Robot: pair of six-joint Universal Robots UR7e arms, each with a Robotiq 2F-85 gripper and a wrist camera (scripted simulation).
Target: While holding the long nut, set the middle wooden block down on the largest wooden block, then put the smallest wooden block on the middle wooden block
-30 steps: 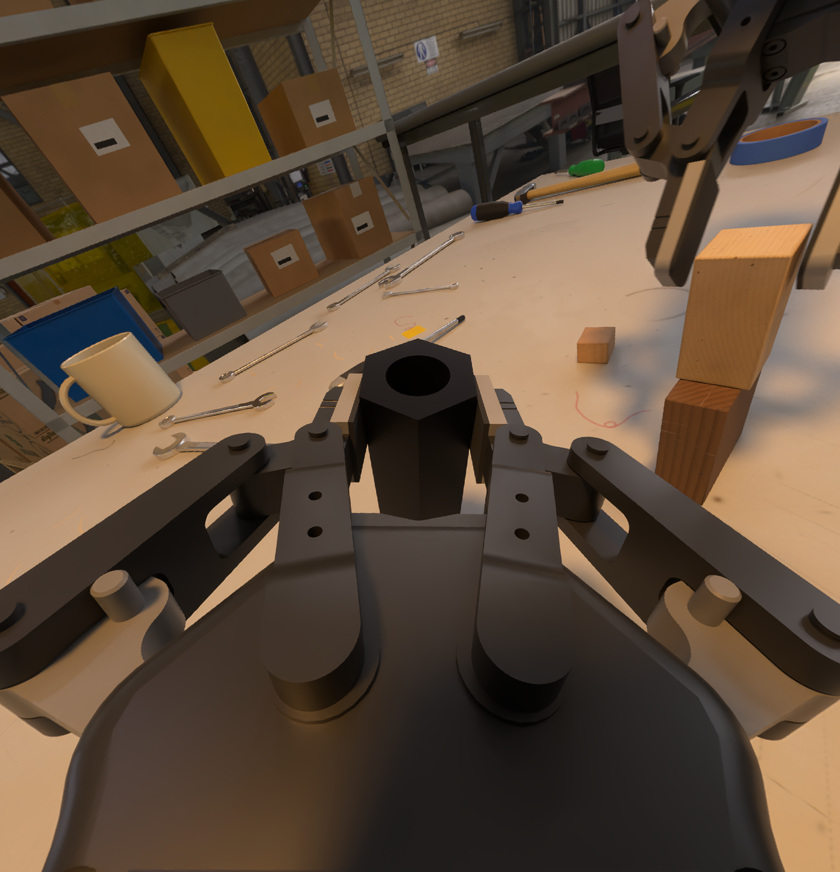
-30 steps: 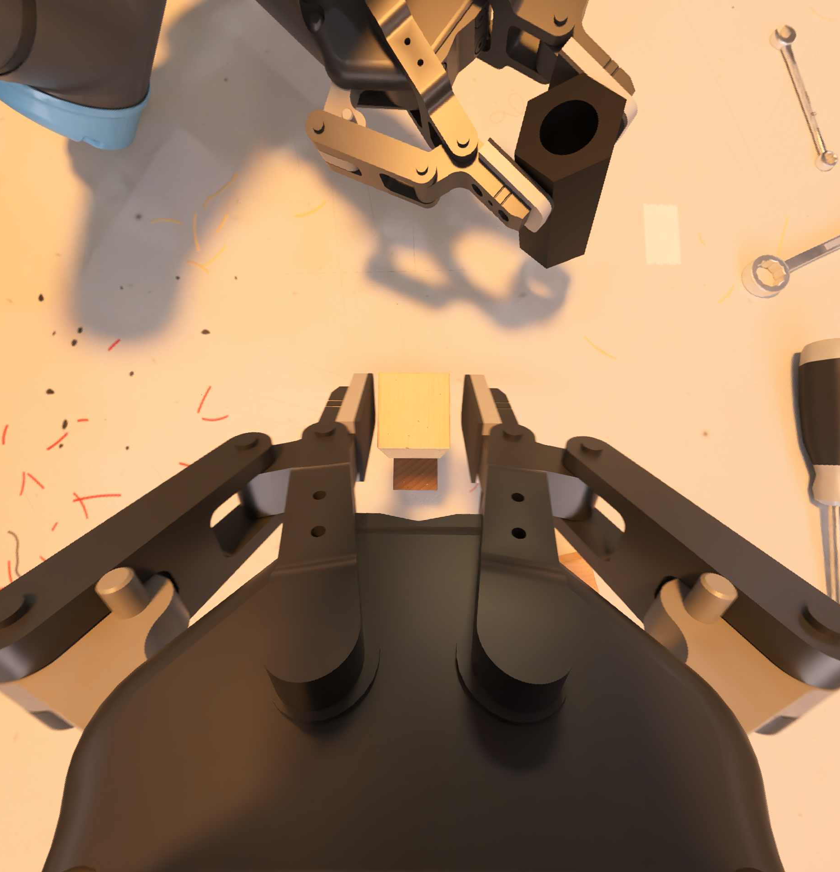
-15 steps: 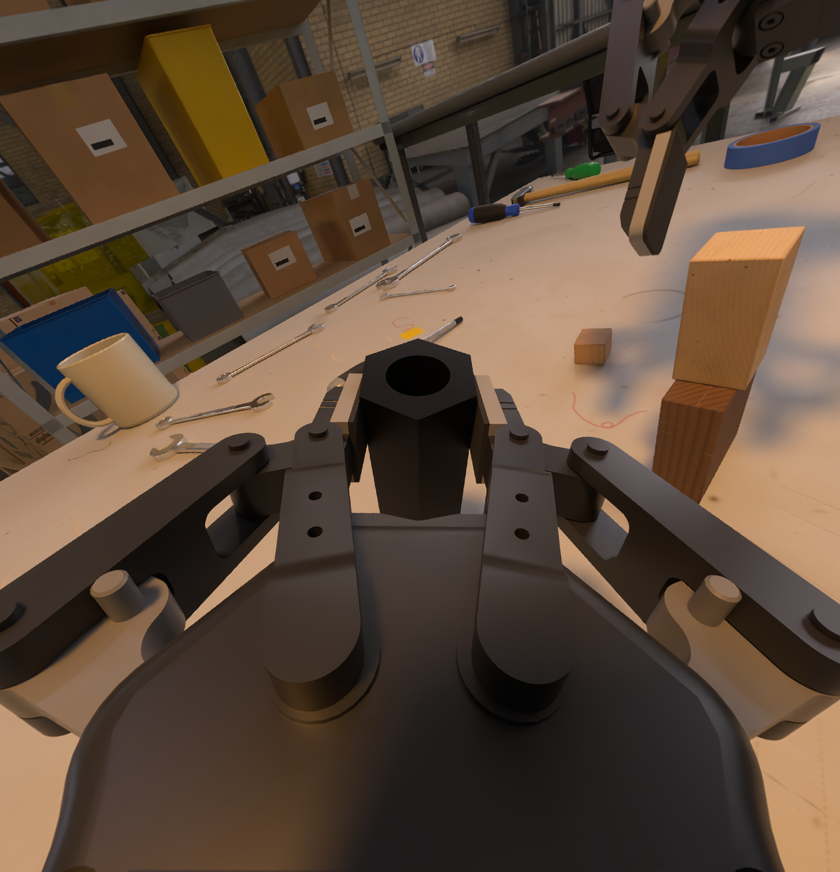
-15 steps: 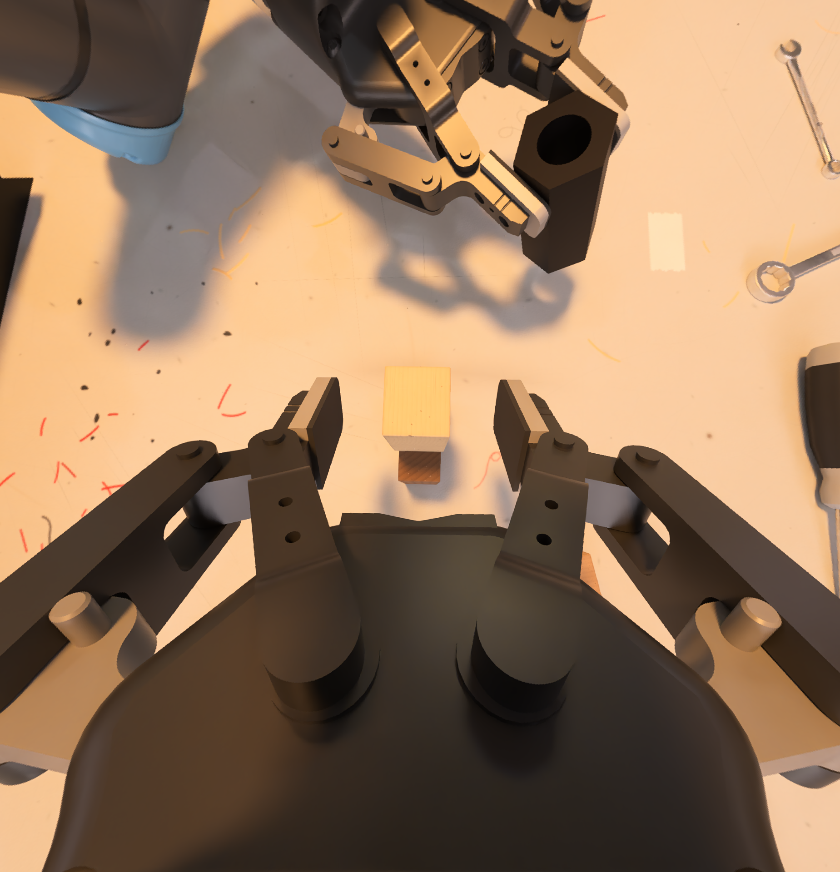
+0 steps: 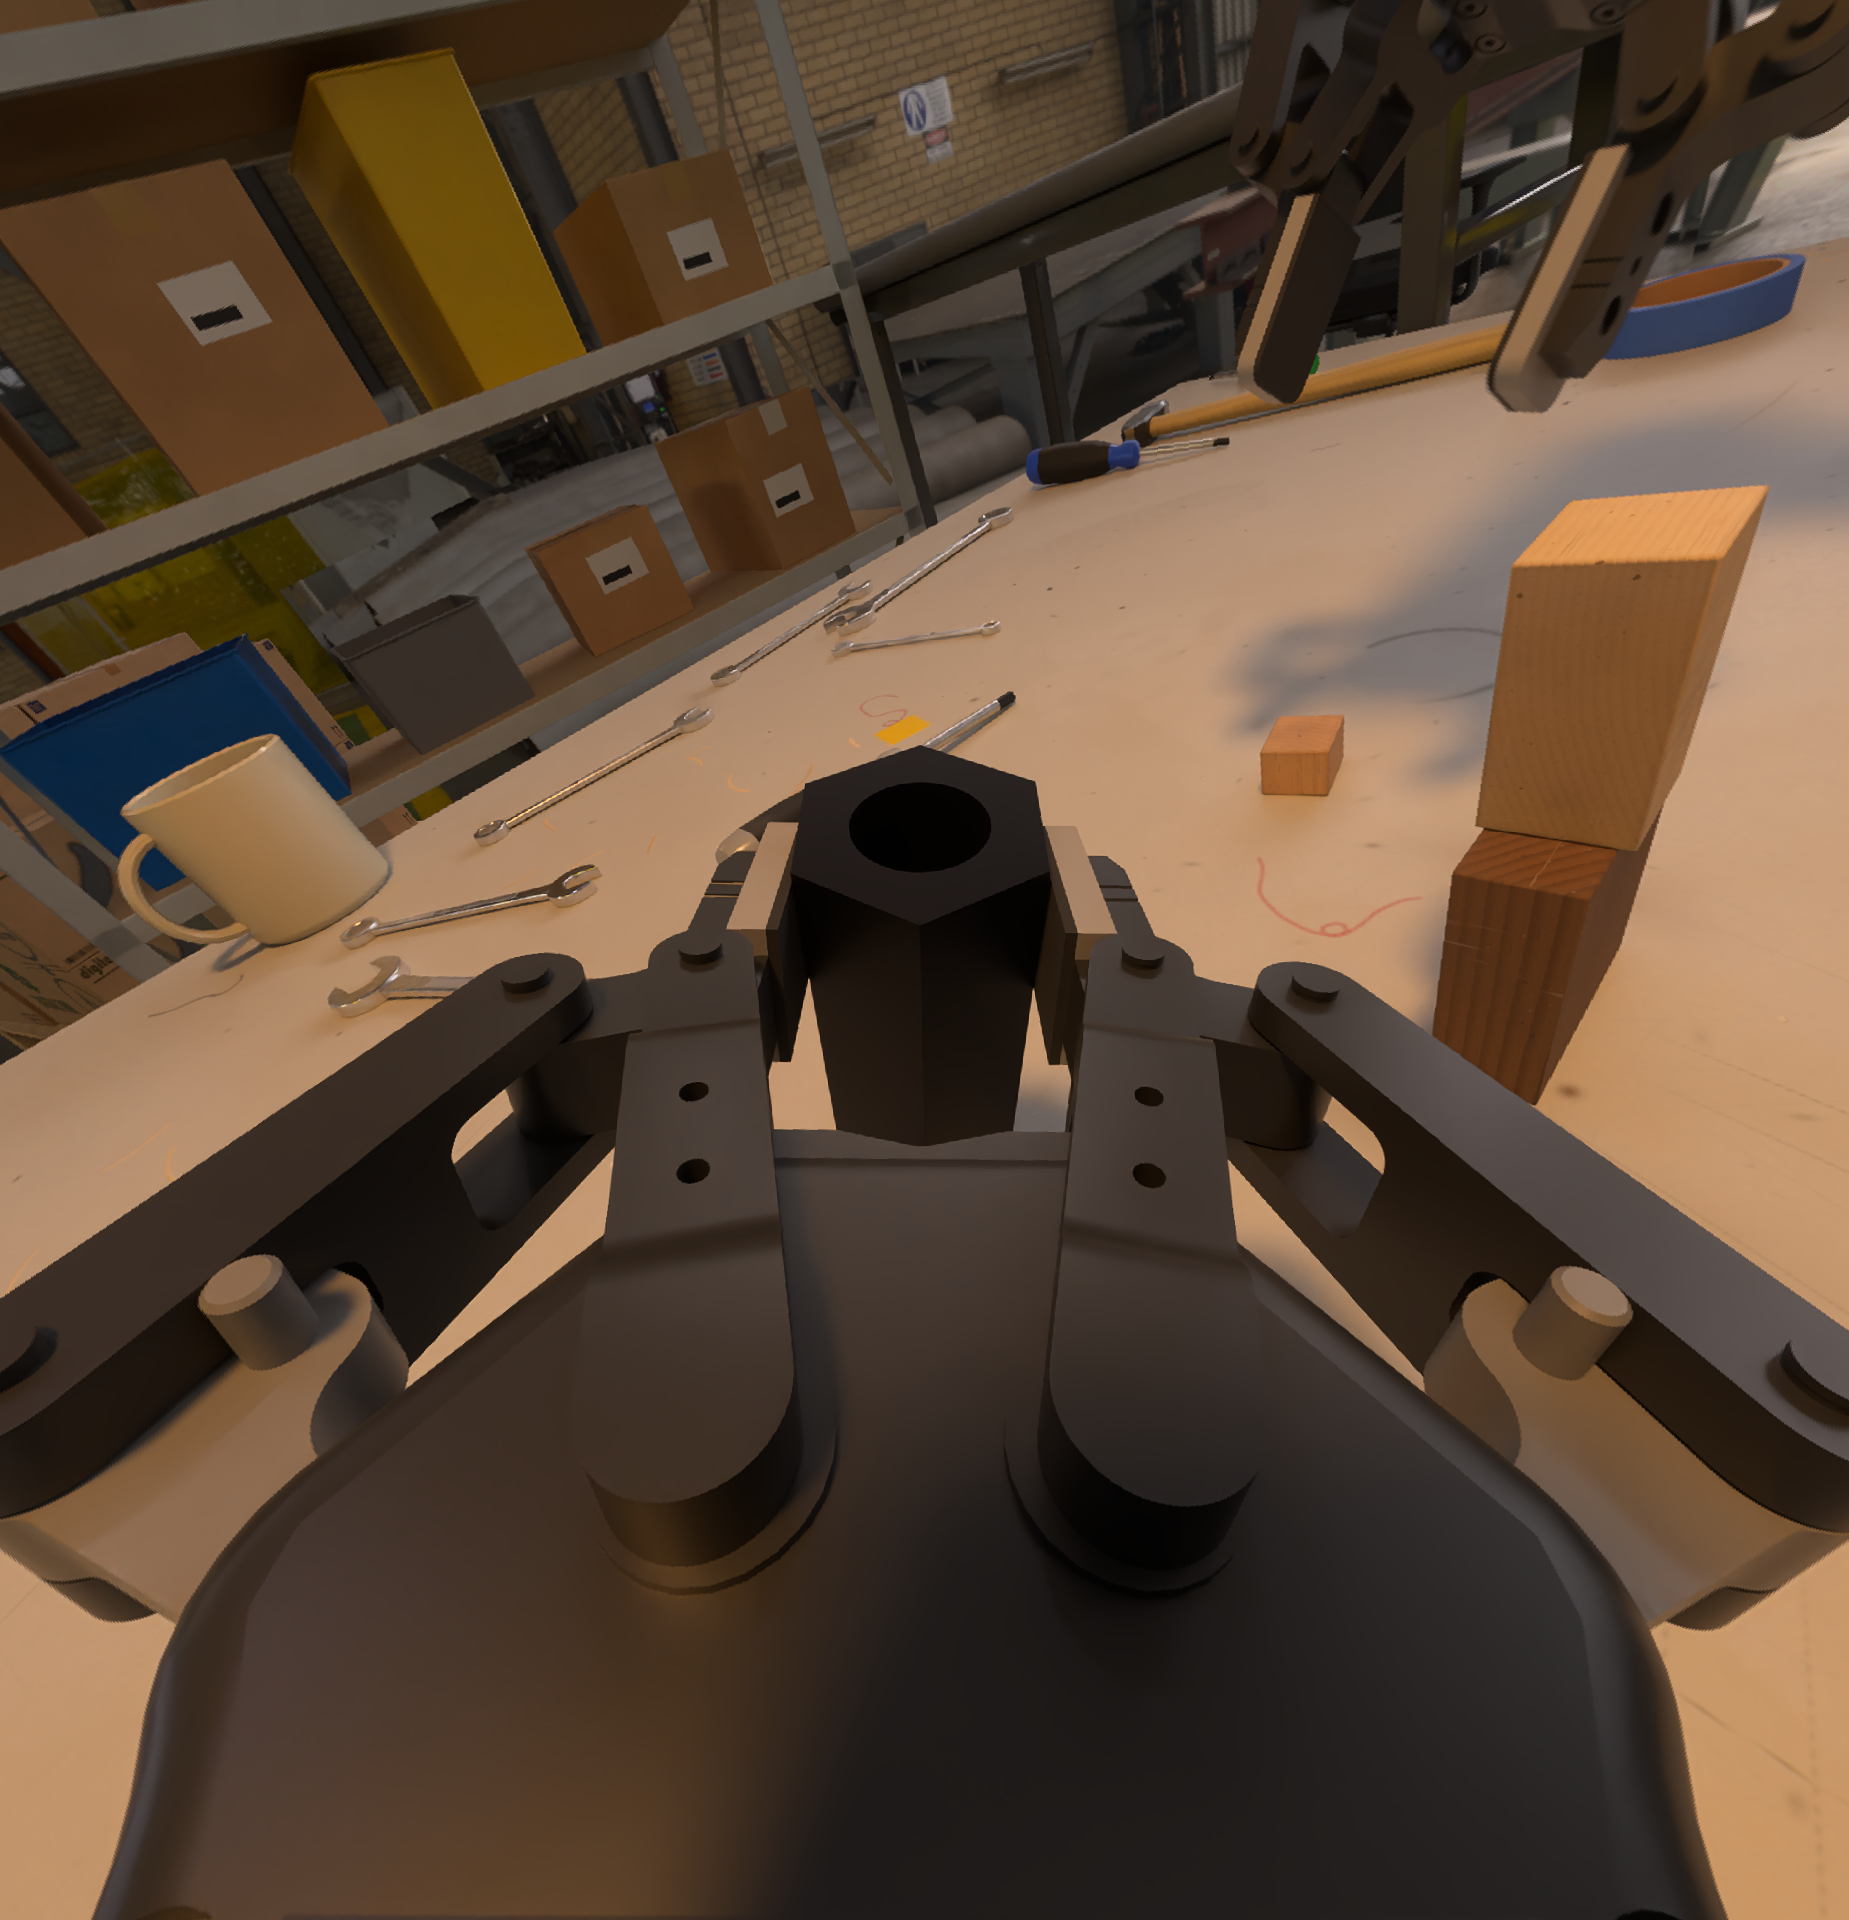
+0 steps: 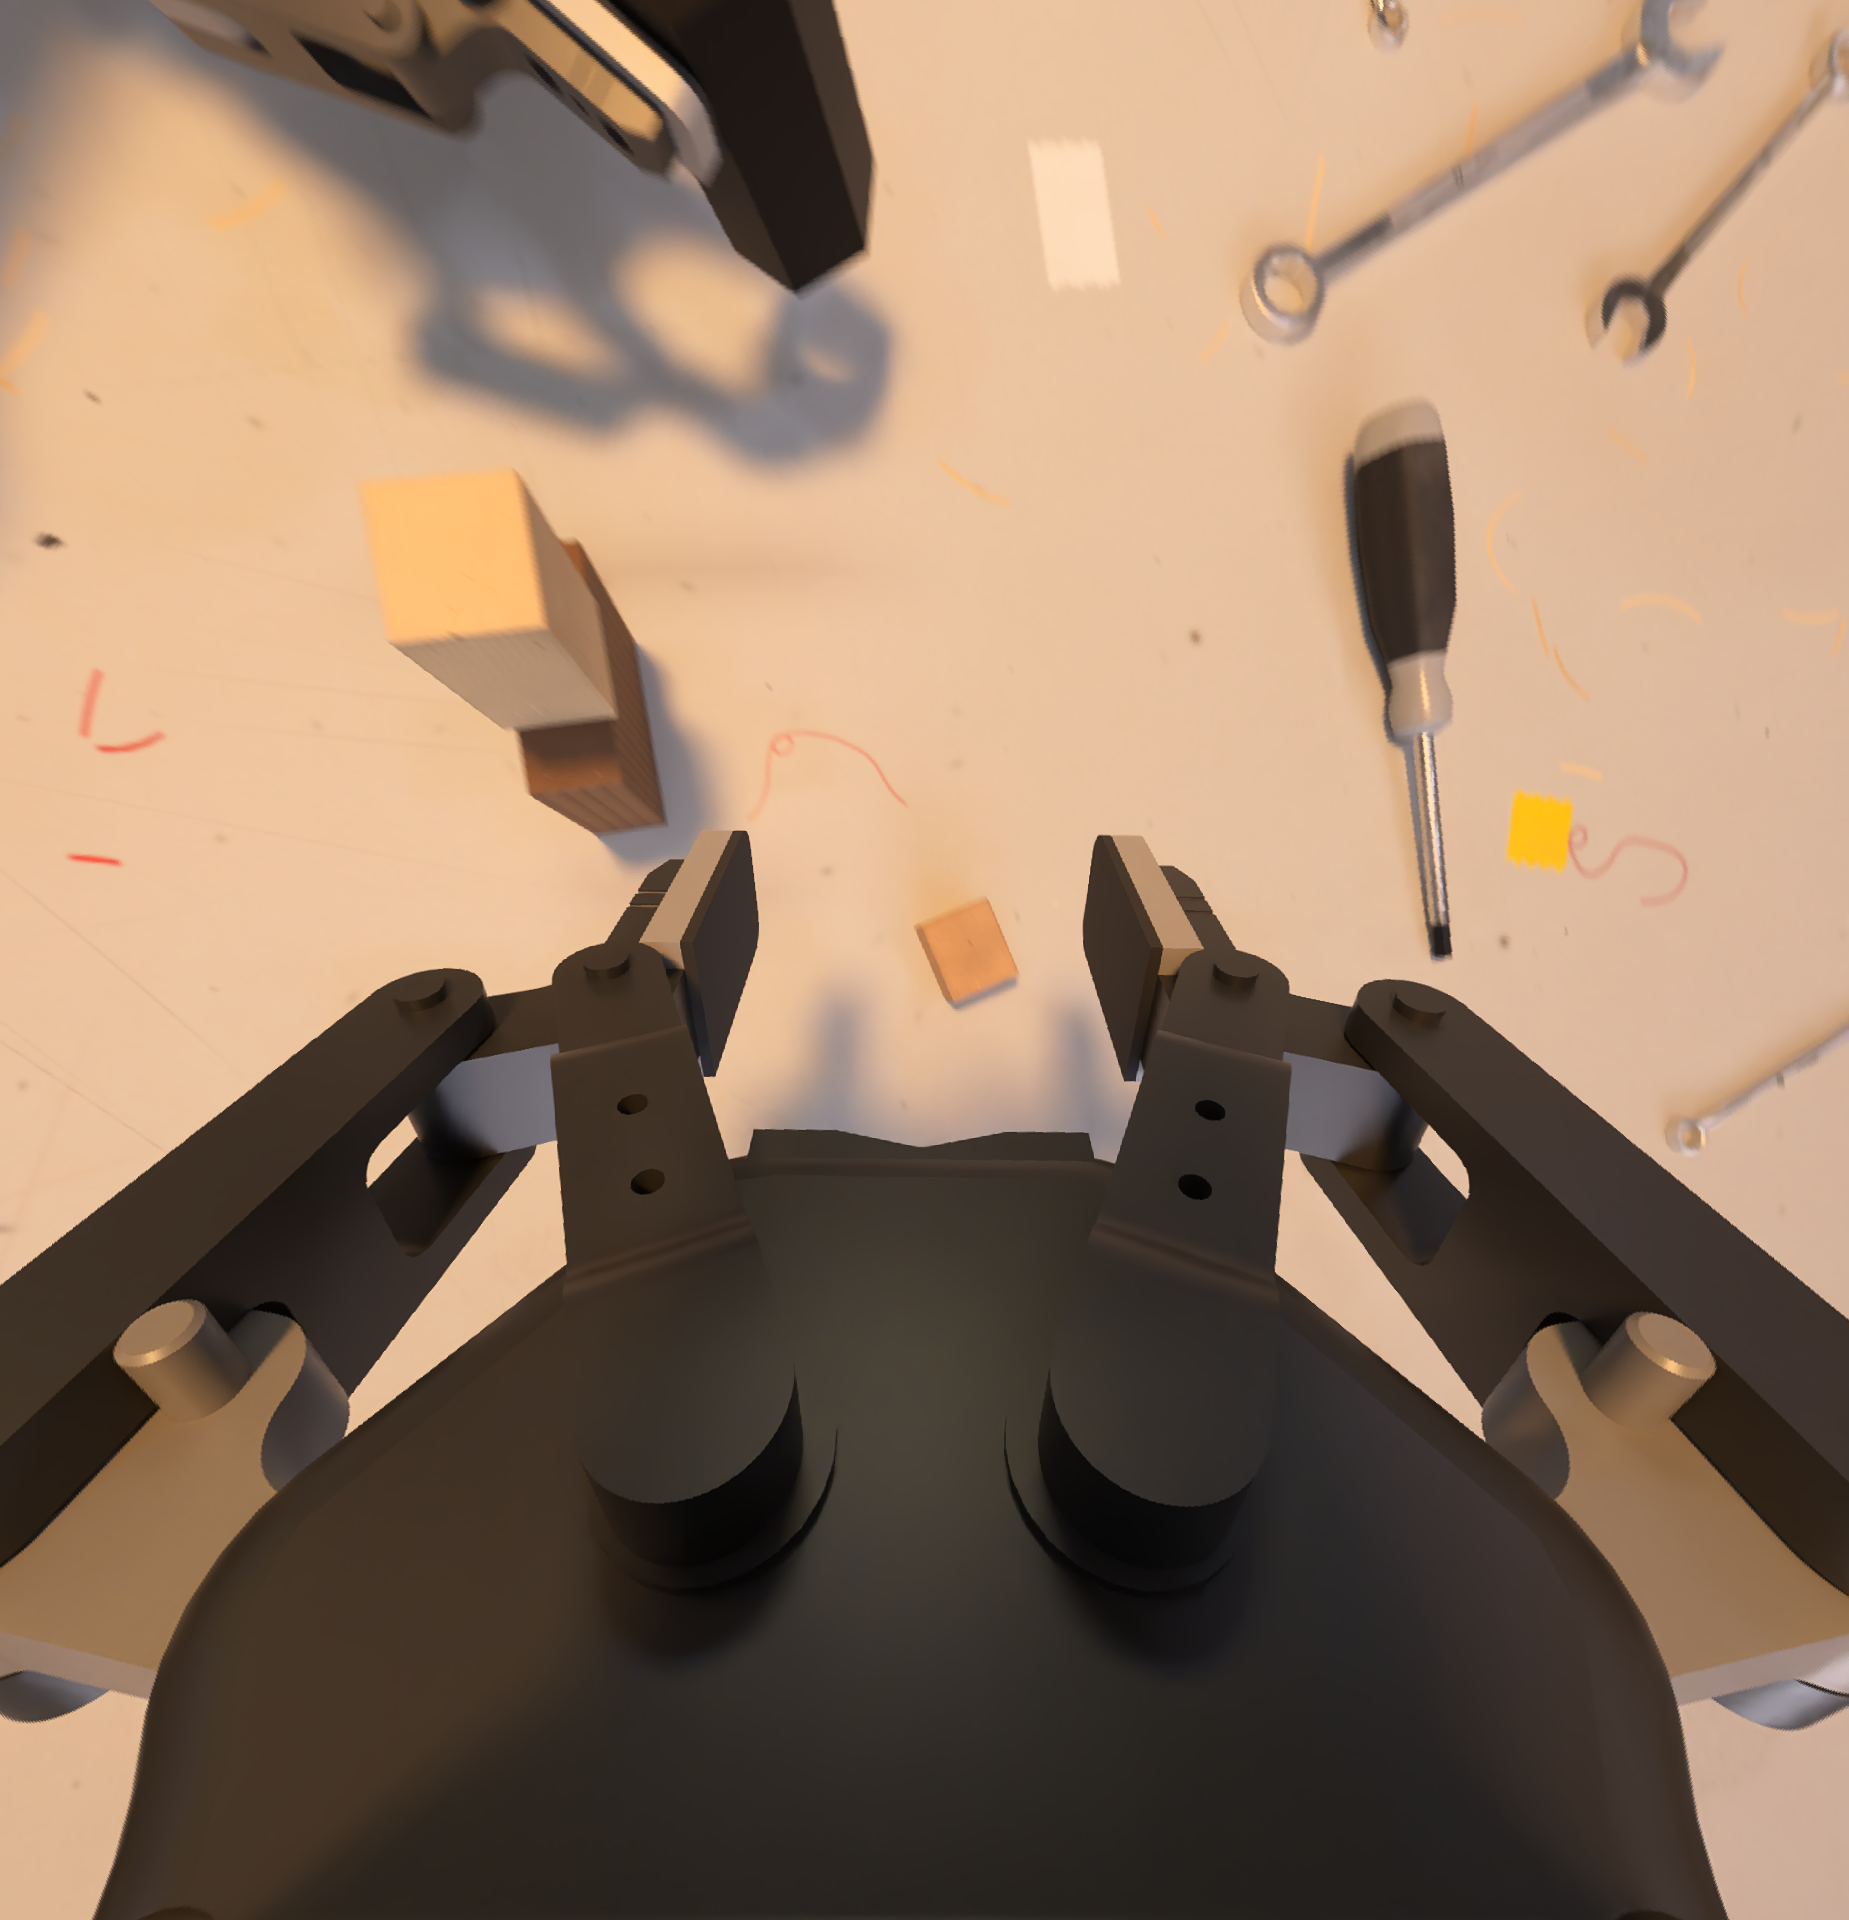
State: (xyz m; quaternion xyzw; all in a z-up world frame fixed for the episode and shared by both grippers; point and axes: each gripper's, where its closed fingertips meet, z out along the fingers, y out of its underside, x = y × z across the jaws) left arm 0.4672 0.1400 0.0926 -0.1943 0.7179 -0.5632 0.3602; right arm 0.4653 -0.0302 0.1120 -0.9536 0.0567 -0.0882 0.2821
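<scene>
My left gripper (image 5: 918, 883) is shut on the black long nut (image 5: 920, 935), held above the table; the nut also shows in the right wrist view (image 6: 785, 145). A light wooden block (image 5: 1616, 665) stands on a darker brown wooden block (image 5: 1522, 966) at the right; the same stack shows in the right wrist view, light block (image 6: 463, 561) over brown block (image 6: 598, 758). The smallest wooden block (image 5: 1301, 755) lies alone on the table. My right gripper (image 6: 915, 935) is open, high above the smallest block (image 6: 967, 951), which sits between its fingers in that view. The right gripper also shows in the left wrist view (image 5: 1408, 312).
A black-handled screwdriver (image 6: 1408, 623) and wrenches (image 6: 1460, 177) lie right of the small block. A cream mug (image 5: 255, 842), more wrenches (image 5: 473, 909), a blue-handled screwdriver (image 5: 1086, 462), a hammer handle (image 5: 1335, 384) and a blue tape roll (image 5: 1709, 301) lie on the table. Shelves with boxes stand beyond the table edge (image 5: 608, 675).
My right gripper let go of the light block, opened wide, rose and moved over to the smallest block. The left gripper with the nut has stayed put.
</scene>
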